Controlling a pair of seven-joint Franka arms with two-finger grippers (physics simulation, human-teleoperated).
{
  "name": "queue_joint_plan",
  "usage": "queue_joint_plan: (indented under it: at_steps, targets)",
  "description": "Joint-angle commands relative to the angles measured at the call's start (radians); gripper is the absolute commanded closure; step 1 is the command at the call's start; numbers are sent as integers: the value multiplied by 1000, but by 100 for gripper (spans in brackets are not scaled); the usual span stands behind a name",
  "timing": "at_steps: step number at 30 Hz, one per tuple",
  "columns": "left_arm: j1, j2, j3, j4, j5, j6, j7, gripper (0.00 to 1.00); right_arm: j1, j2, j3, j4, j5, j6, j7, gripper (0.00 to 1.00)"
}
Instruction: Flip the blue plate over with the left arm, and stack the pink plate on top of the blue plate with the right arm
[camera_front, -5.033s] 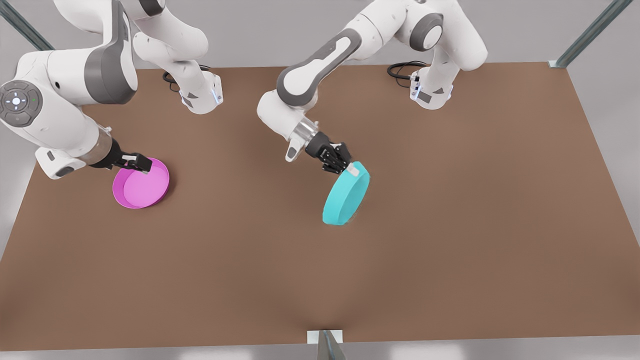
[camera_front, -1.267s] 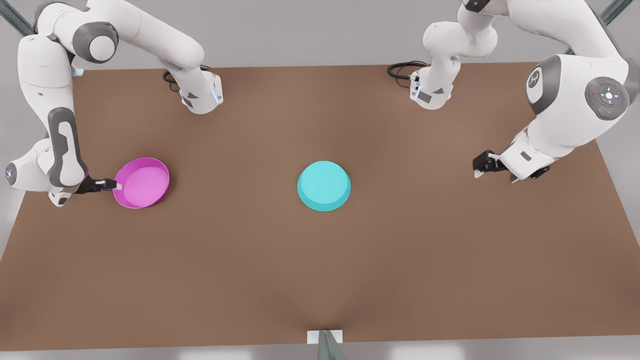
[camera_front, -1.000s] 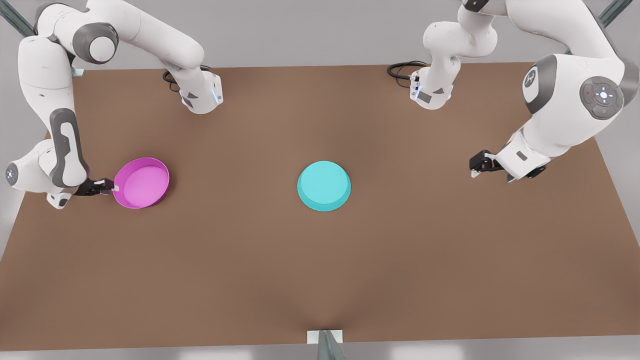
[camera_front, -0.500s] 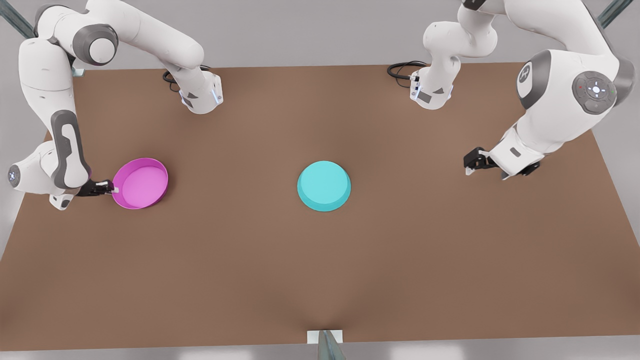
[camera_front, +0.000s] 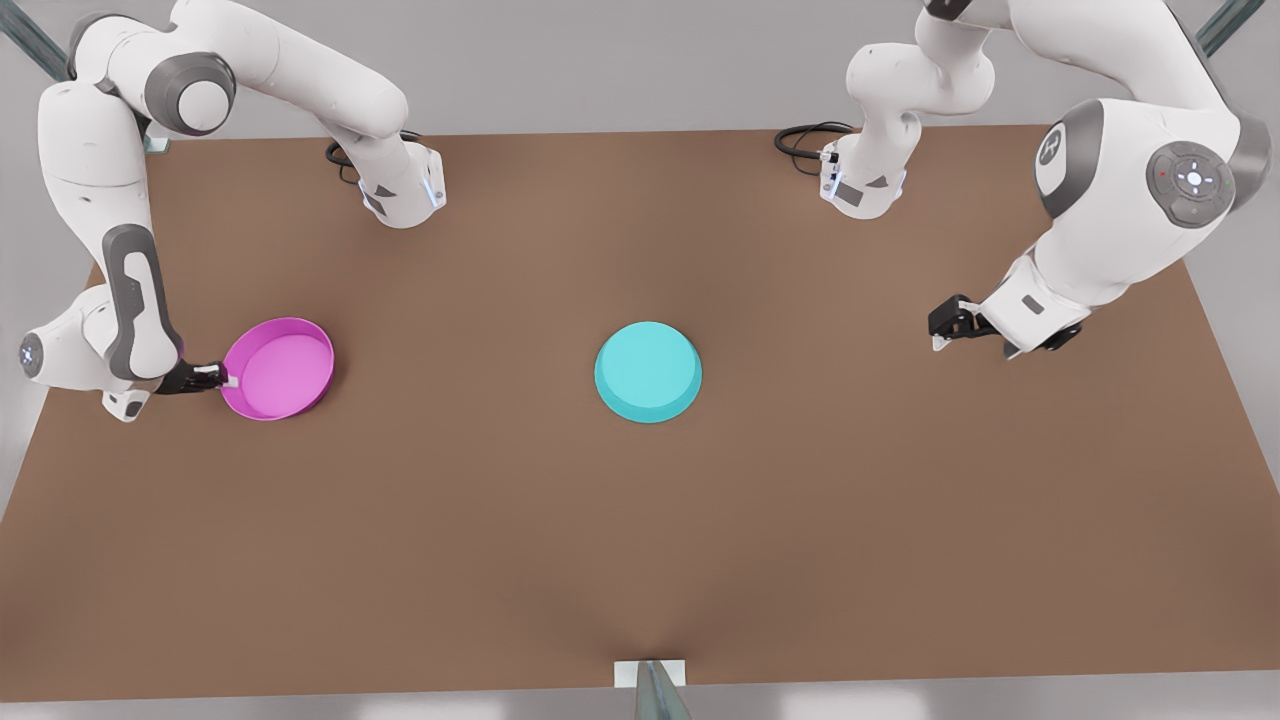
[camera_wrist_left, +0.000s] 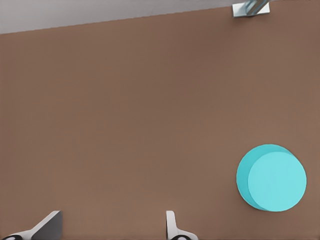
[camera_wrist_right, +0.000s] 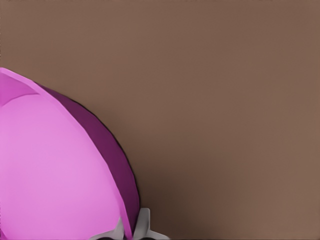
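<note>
The blue plate (camera_front: 648, 372) lies upside down at the middle of the brown table, flat underside up. It also appears far off as the blue plate (camera_wrist_left: 271, 177) in the left wrist view. The pink plate (camera_front: 278, 368) rests rim up at the front view's left. My right gripper (camera_front: 222, 378) is at its outer edge, shut on the rim. In the right wrist view, the right gripper (camera_wrist_right: 132, 227) pinches the wall of the pink plate (camera_wrist_right: 55, 170). My left gripper (camera_front: 942, 333) waits at the front view's right, apart from both plates. In its own view the left gripper (camera_wrist_left: 110, 222) stands open with nothing in it.
Both arm bases (camera_front: 400, 195) and black cables (camera_front: 805, 140) stand along the far edge of the table (camera_front: 640, 560). A metal bracket (camera_front: 650, 680) sits at the middle of the near edge.
The pink plate has shifted slightly toward the front view's left with the right gripper on its rim. The left arm drifted a little toward the blue plate, which stayed put.
</note>
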Motion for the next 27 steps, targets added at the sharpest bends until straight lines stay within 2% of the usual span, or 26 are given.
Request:
queue_joint_plan:
  at_steps: [1, 8, 10, 12, 15, 20, 25, 27]
  targets:
    - [0, 0, 0, 0, 0, 0, -1, 0, 1, -1, 2, 3, -5, -2, 6, 79]
    - [0, 0, -1, 0, 0, 0, -1, 0, 7, -29, 34, 12, 5, -100, 41, 79]
    - [0, 0, -5, -1, 0, 0, -1, 0, 7, -58, 92, 27, 7, -203, 96, 79]
    - [0, 0, -5, -1, 0, 0, -1, 0, 100, -84, 115, 40, 91, -281, 185, 79]
    - [0, 0, -5, -1, 0, 2, -1, 0, 325, -99, 115, 87, 102, -277, 340, 79]
    - [0, 1, -5, -1, 0, 2, -1, 0, 604, -98, 114, 99, 234, -263, 451, 79]
    - [0, 3, -5, -1, 0, 2, -1, 0, 891, -56, 114, 150, 237, -149, 670, 79]
    - [0, 3, -5, -1, 0, 2, -1, 0, 976, -15, 114, 190, 309, -105, 739, 79]
